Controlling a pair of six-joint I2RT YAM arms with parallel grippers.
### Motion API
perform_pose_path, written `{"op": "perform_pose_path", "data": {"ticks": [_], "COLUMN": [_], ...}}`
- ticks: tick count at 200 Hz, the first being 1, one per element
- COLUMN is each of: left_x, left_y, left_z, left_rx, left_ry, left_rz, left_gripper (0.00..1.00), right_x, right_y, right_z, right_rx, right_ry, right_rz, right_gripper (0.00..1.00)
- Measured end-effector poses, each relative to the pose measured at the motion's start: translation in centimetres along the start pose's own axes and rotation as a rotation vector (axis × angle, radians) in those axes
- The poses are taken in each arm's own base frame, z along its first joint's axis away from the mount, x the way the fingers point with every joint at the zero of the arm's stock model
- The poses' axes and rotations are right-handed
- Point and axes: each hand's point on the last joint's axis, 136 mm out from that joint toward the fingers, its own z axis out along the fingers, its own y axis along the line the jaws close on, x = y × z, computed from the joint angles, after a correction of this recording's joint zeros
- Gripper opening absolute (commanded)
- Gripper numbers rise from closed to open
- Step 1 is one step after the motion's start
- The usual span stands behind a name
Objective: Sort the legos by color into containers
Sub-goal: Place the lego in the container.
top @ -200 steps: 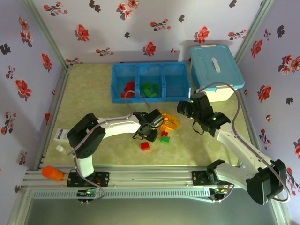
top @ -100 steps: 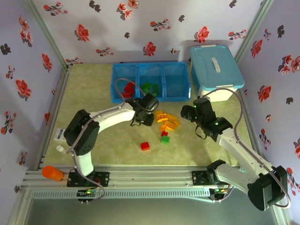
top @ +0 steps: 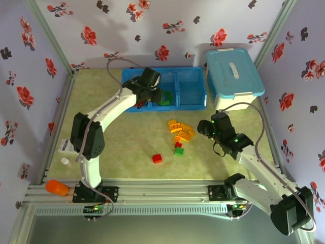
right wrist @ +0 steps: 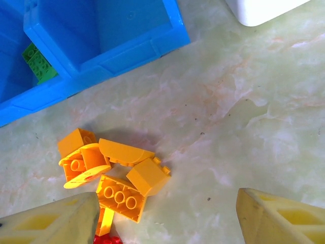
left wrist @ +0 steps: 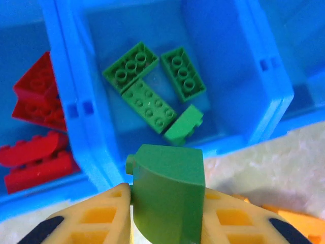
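From the top view, your left gripper sits over the glossy blue tray in the upper centre, at the wall between its left and middle compartments. A heap of orange bricks lies mid-frame on the mottled pale-green table, with 2 red bricks and 1 green brick just below it. Your right gripper is just right of the heap; the white bin stands in the upper right.

In the left wrist view, the left gripper is clamped on a smooth green curved brick at the tray's near wall. Beyond it, 4 studded green bricks lie in the middle compartment and red bricks in the one at left.

In the right wrist view, the right gripper stands wide apart and empty, with bare table between its ribbed yellow fingers. The orange bricks lie at lower left, the tray's corner at the top, and the bin's rounded corner at upper right.
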Motion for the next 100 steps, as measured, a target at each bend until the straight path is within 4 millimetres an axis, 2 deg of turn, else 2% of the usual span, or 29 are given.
{"op": "perform_pose_path", "data": {"ticks": [29,33,45,52,64,100], "left_x": [-1.5,-1.6,-1.9,-2.1,-2.4,-3.2], "left_y": [-0.4,-0.4,-0.5,-0.4,-0.4,-0.6], "left_z": [2.1,2.4,2.9,3.1,3.1,1.7], "left_rx": [-0.009,-0.011,-0.015,-0.017,-0.018,-0.009], "left_ry": [0.015,0.02,0.028,0.03,0.032,0.009], "left_rz": [0.015,0.016,0.026,0.029,0.032,0.032], "left_gripper": [0.27,0.31,0.56,0.63,0.66,0.66], "right_x": [-0.3,-0.4,-0.4,-0.4,-0.2,0.4], "right_y": [0.1,0.2,0.2,0.2,0.3,0.4], "right_z": [-0.5,-0.6,-0.7,-0.7,-0.6,-0.4], "right_rx": [-0.014,-0.016,-0.021,-0.023,-0.026,-0.039], "right_ry": [-0.018,-0.02,-0.023,-0.022,-0.016,0.006], "right_rz": [0.004,0.005,0.006,0.006,0.006,0.003], "right_gripper": [0.72,0.72,0.72,0.73,0.74,0.75]}}
